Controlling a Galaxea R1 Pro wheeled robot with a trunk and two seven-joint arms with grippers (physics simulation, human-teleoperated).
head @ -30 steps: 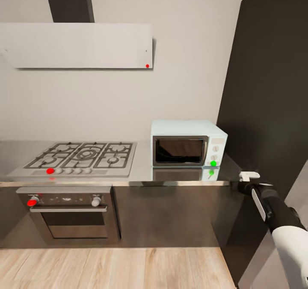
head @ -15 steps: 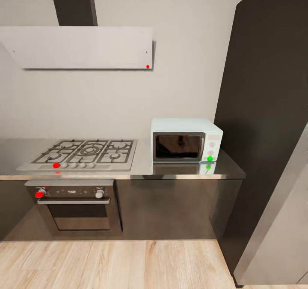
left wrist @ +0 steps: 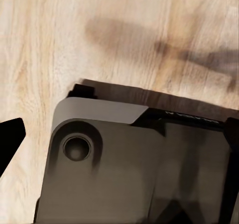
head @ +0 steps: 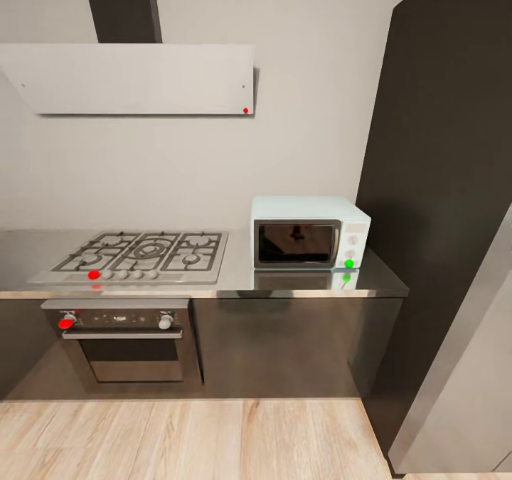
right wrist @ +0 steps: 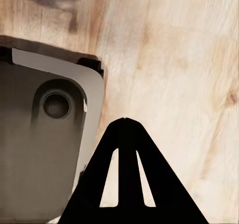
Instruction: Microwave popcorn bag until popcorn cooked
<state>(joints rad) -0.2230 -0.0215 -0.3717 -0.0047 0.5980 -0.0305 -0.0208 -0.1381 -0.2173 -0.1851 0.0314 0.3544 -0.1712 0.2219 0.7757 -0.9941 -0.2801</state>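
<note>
A: Head view? Any change?
B: Static since half a second ago. Microwave (head: 310,233) door closed on bench (head: 235,277); no popcorn bag seen.
A: Wrists?
B: Right hand (right wrist: 127,134) pressed together above floor (right wrist: 179,59); left hand (left wrist: 9,139) can't tell. Still searching.

Right tool (right wrist: 127,122) fingertips meeting at a point, pointing downward
</note>
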